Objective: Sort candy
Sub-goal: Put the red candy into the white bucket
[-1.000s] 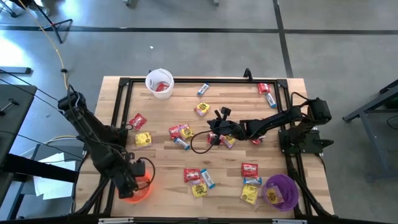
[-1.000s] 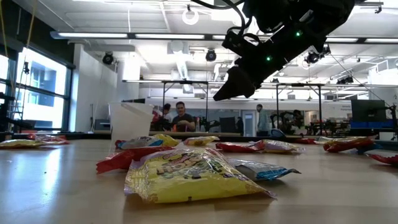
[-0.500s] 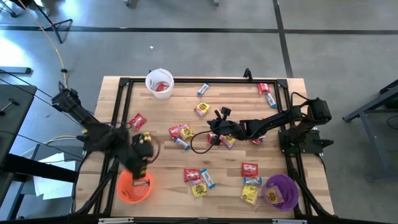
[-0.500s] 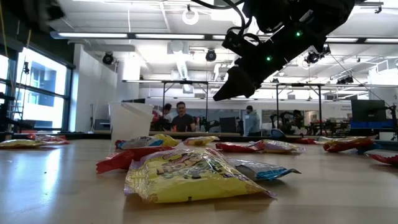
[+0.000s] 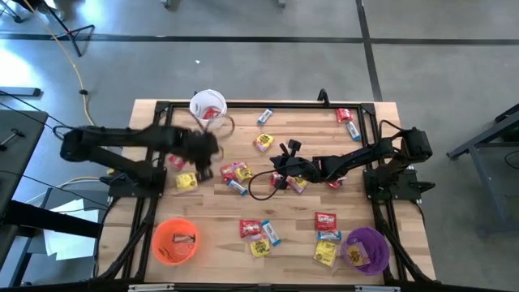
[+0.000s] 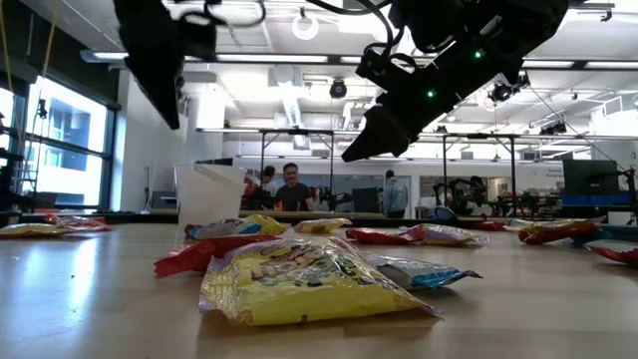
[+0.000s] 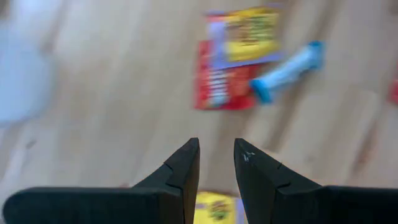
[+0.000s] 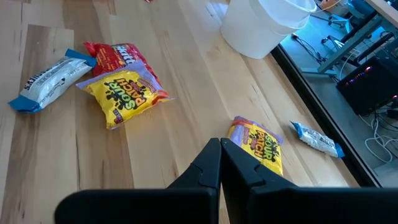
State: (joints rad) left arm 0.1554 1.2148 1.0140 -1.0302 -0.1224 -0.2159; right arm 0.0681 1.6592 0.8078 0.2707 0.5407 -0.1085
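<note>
Small wrapped candies lie scattered on the wooden table (image 5: 276, 235): red, yellow and blue-and-white ones. My left gripper (image 5: 204, 166) hovers over the table's left middle, blurred. In the left wrist view it is open (image 7: 216, 155) with nothing between its fingers. A yellow candy (image 7: 214, 208) lies under it, and a red, yellow and blue cluster (image 7: 249, 65) lies just ahead. My right gripper (image 5: 280, 174) hangs shut and empty over the table's middle (image 8: 221, 155). A yellow candy (image 8: 256, 144) lies just beyond its tips.
A white cup (image 5: 208, 107) stands at the far left with a red candy in it. An orange cup (image 5: 175, 241) stands at the near left, a purple cup (image 5: 365, 250) at the near right. A black frame (image 5: 268, 103) rims the table. People show in the room behind.
My left gripper has swung from above the orange cup at the near-left corner toward the far edge and the right. It now hangs over the left middle, near the white cup, and it has turned on the way. My right arm has kept still.
</note>
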